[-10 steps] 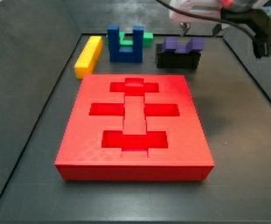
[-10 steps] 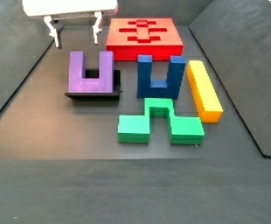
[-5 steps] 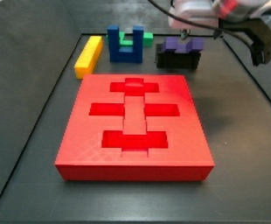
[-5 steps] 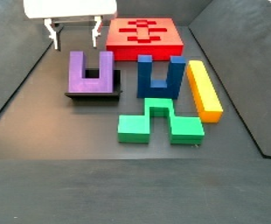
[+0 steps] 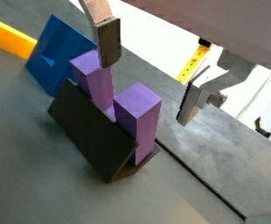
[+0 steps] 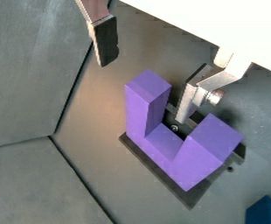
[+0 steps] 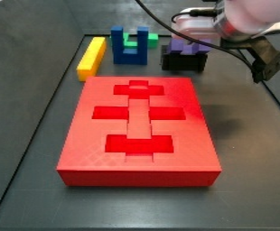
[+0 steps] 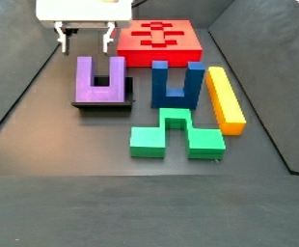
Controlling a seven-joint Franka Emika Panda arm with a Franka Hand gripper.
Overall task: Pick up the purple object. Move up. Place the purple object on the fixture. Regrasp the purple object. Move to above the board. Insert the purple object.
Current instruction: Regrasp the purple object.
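On the dark floor, the pincer (image 6: 149, 66) gapes (empty) over the purple object (image 6: 179, 136).

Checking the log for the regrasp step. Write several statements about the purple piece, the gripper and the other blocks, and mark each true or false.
1. The purple object sits on the fixture. True.
2. The gripper is shut on the purple object. False: its fingers stand open and apart from the piece.
3. The red board already holds the purple object. False: its cutouts are empty in both side views.
4. A blue block stands beside the purple object. True.
5. The yellow bar lies on the board. False: it lies on the floor, beside the blue block.
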